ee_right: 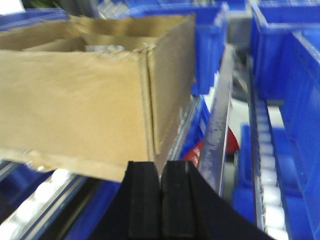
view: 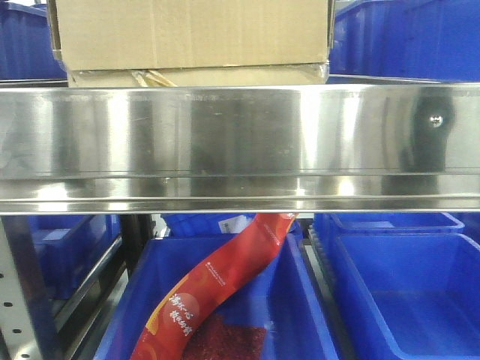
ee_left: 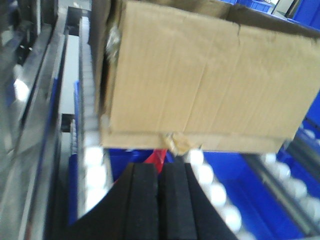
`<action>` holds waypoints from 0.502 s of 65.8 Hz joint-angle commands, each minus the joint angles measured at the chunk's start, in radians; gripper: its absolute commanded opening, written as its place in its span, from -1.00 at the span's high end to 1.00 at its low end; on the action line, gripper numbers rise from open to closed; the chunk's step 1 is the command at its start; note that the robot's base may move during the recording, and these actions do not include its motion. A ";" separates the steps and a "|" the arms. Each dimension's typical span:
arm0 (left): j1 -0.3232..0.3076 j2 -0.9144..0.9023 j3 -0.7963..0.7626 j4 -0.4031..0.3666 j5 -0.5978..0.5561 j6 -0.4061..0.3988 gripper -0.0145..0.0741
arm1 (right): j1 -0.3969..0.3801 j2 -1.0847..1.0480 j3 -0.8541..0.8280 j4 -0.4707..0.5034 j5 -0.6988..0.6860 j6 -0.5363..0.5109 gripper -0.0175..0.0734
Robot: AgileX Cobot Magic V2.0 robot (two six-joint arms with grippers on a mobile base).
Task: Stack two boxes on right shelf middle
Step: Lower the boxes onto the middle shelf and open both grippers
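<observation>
In the front view the tall brown cardboard box (view: 187, 30) rests on the right shelf middle, behind its mirror-like steel lip (view: 240, 135). The left wrist view shows the tall box (ee_left: 200, 80) close ahead. Its bottom shows under its front face, with crumpled yellowish tape. My left gripper (ee_left: 160, 167) is shut and holds nothing, just below and short of the box. The right wrist view shows the tall box (ee_right: 75, 100) with its top open. My right gripper (ee_right: 161, 165) is shut and holds nothing, near the box's lower right corner.
Blue plastic bins (view: 405, 292) fill the level below the shelf, and one (view: 217, 315) holds a red snack packet (view: 210, 292). More blue bins (ee_right: 280, 55) stand beside and behind the box. White rollers (ee_left: 95, 165) run along the shelf tracks. A perforated grey upright (view: 22, 300) stands at lower left.
</observation>
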 commanded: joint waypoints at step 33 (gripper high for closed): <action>-0.002 -0.264 0.112 0.020 -0.037 0.001 0.92 | -0.006 -0.259 0.119 -0.035 -0.017 0.001 0.98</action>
